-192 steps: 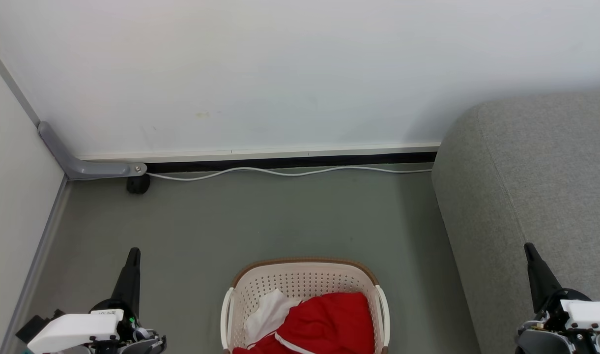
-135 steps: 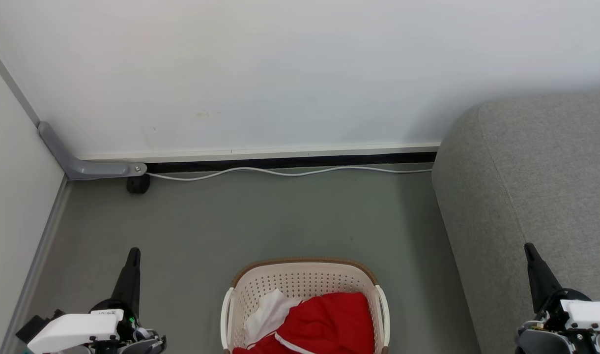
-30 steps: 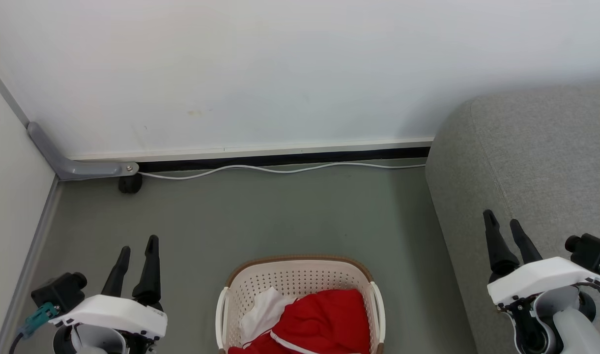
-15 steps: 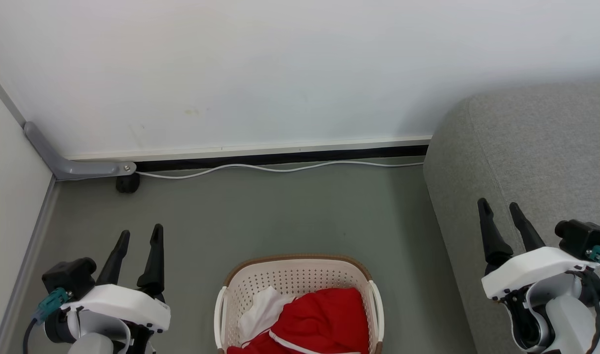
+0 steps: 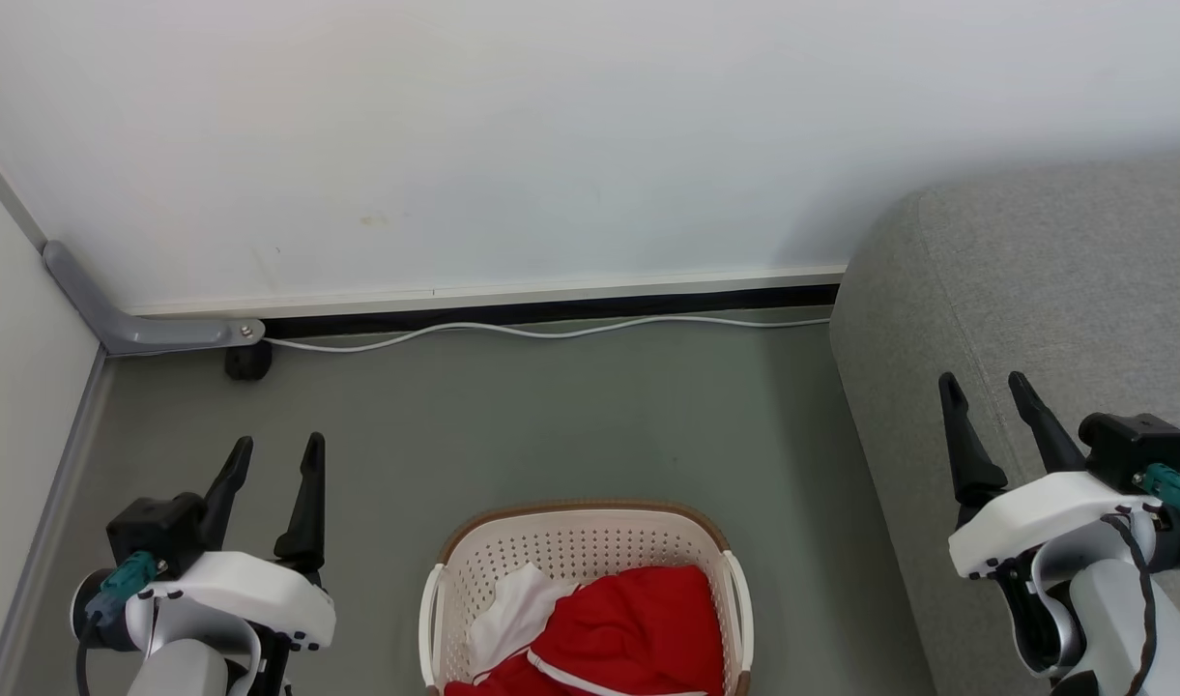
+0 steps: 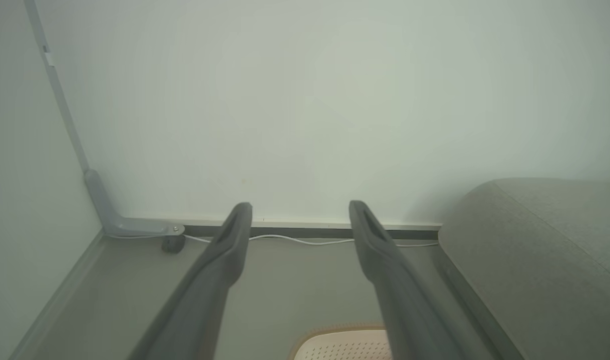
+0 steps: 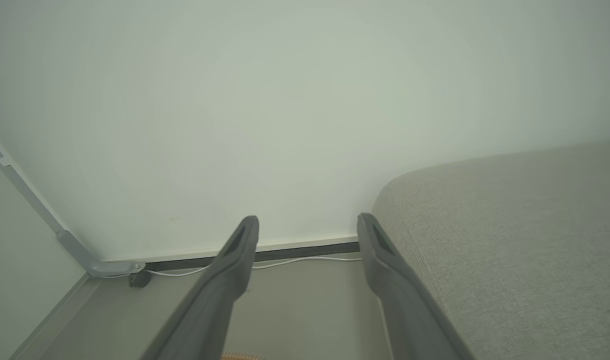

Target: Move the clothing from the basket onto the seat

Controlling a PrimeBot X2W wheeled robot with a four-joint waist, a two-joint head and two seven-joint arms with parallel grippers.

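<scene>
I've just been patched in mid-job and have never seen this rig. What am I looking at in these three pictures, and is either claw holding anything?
The wide picture is from the robot's head, looking down at the floor. The left gripper and right gripper are its two-fingered claws; both are open and hold nothing. Between them stands the basket, with the clothing, red with a white part, inside it. The grey seat is on the robot's right. A white cable runs along the wall. The other two pictures come from cameras on each wrist, looking along that claw's own fingers towards the wall; both also show the seat.
</scene>
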